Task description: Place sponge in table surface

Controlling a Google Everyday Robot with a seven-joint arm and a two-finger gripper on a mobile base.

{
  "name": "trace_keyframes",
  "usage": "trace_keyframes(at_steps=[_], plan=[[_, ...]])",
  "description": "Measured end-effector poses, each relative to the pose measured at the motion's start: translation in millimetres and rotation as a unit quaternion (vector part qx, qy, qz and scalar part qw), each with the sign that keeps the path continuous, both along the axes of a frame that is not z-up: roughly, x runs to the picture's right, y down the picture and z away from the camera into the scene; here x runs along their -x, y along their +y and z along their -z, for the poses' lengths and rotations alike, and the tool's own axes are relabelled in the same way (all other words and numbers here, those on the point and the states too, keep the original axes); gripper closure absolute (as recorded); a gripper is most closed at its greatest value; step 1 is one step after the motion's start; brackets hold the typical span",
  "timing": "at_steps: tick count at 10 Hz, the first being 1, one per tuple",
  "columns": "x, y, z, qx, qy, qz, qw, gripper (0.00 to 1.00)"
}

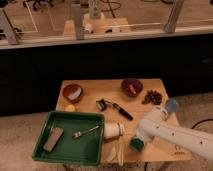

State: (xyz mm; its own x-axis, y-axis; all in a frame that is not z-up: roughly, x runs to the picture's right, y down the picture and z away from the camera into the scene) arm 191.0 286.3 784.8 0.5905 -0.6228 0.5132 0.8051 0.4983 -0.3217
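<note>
Camera view: gripper (138, 142) at end of white arm (170, 134), low over front-right part of table surface (90, 93) — grasp state cannot tell. Sponge (135, 146), teal, right at gripper tip, on or just above tabletop — cannot tell which. White cup (114, 130) just left. Green tray (46, 125) front-left, tan block (53, 139) inside.

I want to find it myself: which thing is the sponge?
Look at the wooden table, front edge, right of the green tray. The sponge is right at the robot's gripper, beside the white cup. It is the only small teal block.
</note>
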Motion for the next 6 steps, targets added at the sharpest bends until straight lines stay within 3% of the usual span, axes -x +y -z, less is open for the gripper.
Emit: trace_keyframes(at_steps=[1, 2, 6], plan=[[0, -2, 2.9, 0.008, -0.005, -0.010, 0.9999, 0.92], [-1, -5, 8.1, 0.011, -0.008, -0.015, 0.9998, 0.94], [-7, -50, 68.9, -0.017, -0.030, -0.041, 0.9986, 0.94]])
